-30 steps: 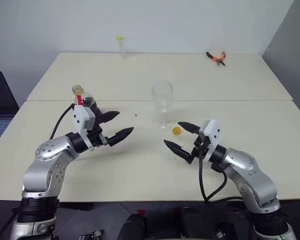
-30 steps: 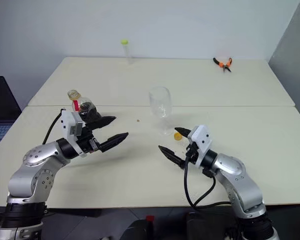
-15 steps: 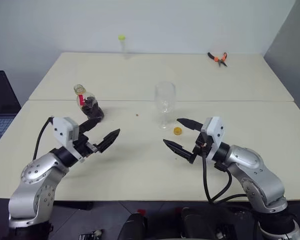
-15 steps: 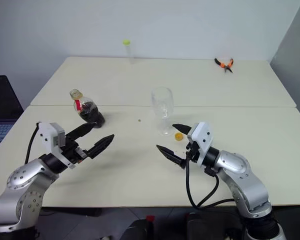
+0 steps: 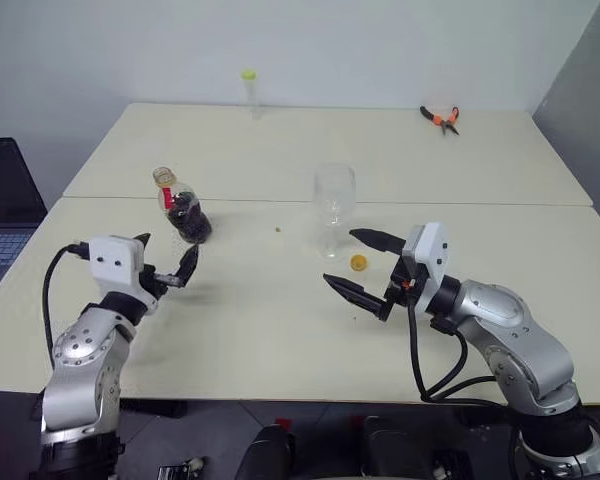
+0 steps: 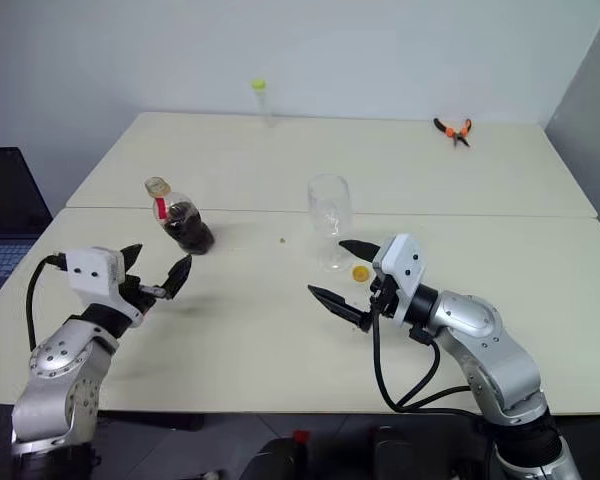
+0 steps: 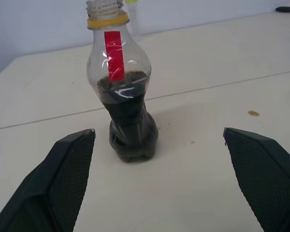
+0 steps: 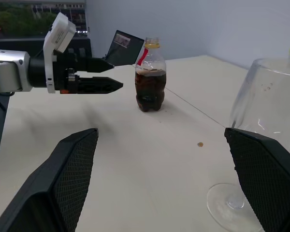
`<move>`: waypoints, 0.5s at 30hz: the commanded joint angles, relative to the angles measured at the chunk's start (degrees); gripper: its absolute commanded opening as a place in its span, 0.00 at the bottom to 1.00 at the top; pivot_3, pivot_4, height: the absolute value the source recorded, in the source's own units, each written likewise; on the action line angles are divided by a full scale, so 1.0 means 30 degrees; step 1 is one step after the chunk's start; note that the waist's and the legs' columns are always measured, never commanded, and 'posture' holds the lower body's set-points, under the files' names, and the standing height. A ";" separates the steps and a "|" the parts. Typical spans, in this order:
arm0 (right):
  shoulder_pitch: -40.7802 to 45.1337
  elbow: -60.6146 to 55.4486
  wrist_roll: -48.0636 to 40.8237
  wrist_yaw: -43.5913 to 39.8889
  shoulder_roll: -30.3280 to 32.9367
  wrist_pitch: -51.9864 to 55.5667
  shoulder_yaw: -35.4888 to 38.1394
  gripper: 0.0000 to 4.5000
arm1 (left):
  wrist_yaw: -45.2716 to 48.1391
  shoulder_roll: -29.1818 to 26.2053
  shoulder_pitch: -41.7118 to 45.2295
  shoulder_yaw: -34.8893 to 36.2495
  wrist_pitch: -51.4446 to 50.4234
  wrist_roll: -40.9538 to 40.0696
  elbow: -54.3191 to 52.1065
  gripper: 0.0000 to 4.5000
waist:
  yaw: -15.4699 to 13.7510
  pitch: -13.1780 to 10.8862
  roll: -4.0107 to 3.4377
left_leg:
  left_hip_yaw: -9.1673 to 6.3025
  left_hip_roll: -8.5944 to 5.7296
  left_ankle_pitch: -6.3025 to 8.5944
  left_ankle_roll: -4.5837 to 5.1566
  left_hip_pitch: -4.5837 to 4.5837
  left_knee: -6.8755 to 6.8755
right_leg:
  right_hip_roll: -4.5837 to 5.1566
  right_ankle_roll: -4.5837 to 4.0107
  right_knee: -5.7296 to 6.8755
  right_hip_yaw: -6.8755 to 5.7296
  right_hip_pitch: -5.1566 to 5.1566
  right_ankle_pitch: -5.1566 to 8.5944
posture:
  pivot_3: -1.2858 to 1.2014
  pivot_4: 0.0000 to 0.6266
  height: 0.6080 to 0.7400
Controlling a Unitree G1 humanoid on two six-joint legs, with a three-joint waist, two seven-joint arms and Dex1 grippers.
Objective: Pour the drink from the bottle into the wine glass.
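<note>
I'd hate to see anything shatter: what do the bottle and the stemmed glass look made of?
The bottle looks like thin clear plastic: soft creased highlights and a moulded, waisted body. The wine glass looks like real glass, smooth and very clear on a thin stem, though clear plastic can't be excluded.

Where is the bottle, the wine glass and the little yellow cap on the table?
bottle [image 7: 128,121], left wrist view, on its dark lower body.
wine glass [image 5: 334,193], left eye view, on the bowl.
yellow cap [image 5: 357,263], left eye view, on its top.

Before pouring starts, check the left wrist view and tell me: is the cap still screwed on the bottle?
No. The bottle stands with its threaded mouth bare, and a loose yellow cap lies on the table by the wine glass.
</note>
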State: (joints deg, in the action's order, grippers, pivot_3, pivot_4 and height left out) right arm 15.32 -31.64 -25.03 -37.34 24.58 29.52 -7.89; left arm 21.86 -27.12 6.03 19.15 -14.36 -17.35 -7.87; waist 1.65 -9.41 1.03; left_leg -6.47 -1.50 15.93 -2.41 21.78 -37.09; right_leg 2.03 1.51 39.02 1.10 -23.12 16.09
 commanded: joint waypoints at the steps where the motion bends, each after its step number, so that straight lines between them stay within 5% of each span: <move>1: 0.0324 -0.1256 -0.0460 0.0100 0.0209 0.0233 0.0280 0.99 | -0.0216 0.0131 0.1058 -0.0260 0.0323 0.0194 0.0668 1.00 | 0.0000 0.0000 0.0000 | 0.0002 -0.0001 0.0000 0.0000 0.0000 0.0001 | 0.0001 0.0000 0.0001 0.0003 -0.0001 0.0000 | 0.52 0.24 1.00; 15: 0.0576 -0.2358 -0.2289 -0.0046 0.0751 0.2001 0.0748 0.99 | -0.2254 0.0842 0.4054 -0.0659 0.0952 0.1358 0.3949 1.00 | 0.0028 0.0005 0.0009 | -0.0004 -0.0001 -0.0011 -0.0019 0.0004 -0.0004 | 0.0002 0.0001 0.0003 -0.0006 -0.0004 -0.0001 | 0.52 0.24 1.00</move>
State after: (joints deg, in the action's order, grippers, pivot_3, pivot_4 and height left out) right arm 16.23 -35.86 -29.41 -37.21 26.39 34.85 -7.41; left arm 16.08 -24.71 16.97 16.51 -13.25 -13.80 4.90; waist 1.74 -9.40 1.06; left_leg -6.49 -1.51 15.90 -2.47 21.80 -37.10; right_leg 2.04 1.51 39.02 1.08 -23.14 16.08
